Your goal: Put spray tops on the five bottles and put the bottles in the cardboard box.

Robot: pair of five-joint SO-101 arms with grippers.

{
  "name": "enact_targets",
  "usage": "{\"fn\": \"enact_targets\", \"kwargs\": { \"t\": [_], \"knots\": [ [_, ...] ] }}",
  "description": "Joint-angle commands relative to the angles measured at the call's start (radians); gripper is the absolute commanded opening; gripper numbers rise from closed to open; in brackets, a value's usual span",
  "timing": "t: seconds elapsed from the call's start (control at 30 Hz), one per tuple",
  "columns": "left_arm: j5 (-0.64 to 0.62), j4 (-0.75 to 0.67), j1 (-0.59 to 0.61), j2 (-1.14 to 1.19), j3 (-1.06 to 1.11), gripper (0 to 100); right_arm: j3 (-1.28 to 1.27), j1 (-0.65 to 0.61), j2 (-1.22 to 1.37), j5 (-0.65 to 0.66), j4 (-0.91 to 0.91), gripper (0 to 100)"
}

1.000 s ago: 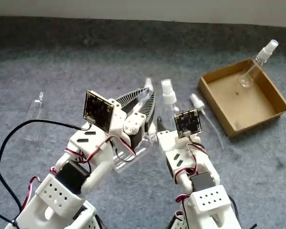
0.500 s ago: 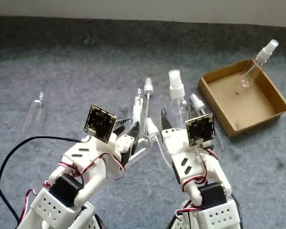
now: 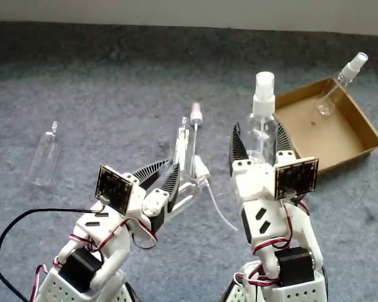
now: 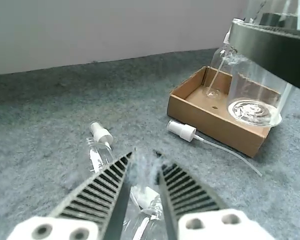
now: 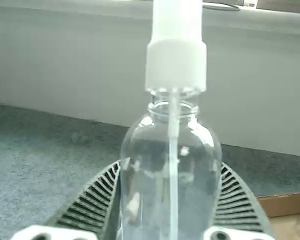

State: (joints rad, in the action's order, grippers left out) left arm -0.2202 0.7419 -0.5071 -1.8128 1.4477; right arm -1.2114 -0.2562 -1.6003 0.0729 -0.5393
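My right gripper (image 3: 263, 148) is shut on a clear bottle (image 3: 263, 123) with a white spray top (image 3: 264, 87), held upright above the carpet just left of the cardboard box (image 3: 359, 129). The right wrist view has this bottle (image 5: 170, 180) and its spray top (image 5: 176, 60) between the fingers (image 5: 90, 205). My left gripper (image 3: 160, 179) is low over the carpet, open by a narrow gap (image 4: 142, 160). In front of it lies an uncapped bottle with a loose spray top beside it. Another clear bottle (image 3: 183, 195) and a loose spray top (image 3: 201, 168) lie under its fingers.
One capped bottle (image 3: 340, 82) leans in the box's far corner. An uncapped bottle (image 3: 45, 157) lies on the carpet far left. A loose spray top with a long tube (image 4: 181, 131) lies beside the box wall (image 4: 210, 117).
The right gripper has lifted the capped bottle and carried it up toward the box. The left gripper has drawn back toward its base, leaving an uncapped bottle lying on the carpet.
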Motion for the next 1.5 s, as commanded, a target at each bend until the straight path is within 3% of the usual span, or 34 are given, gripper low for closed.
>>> {"fn": "enact_targets", "kwargs": {
  "t": [0.0, 0.37, 0.57, 0.83, 1.47],
  "knots": [
    [0.011, -0.032, 0.015, -0.001, -0.005, 1, 0.041, -0.004, -0.015, 0.005, -0.002, 17.7],
    [0.015, -0.037, 0.041, -0.001, -0.013, 1, -0.045, -0.176, -0.015, 0.005, -0.001, 17.7],
    [0.012, -0.278, 0.205, 0.008, -0.016, 1, -0.081, -0.248, -0.016, 0.006, -0.001, 17.7],
    [0.012, -0.308, 0.213, 0.018, -0.117, 1, -0.104, -0.331, -0.016, 0.011, -0.002, 17.7],
    [0.008, -0.219, 0.209, 0.728, -0.708, 1, -0.111, -0.335, -0.016, 0.009, -0.005, 17.7]
  ]
}}
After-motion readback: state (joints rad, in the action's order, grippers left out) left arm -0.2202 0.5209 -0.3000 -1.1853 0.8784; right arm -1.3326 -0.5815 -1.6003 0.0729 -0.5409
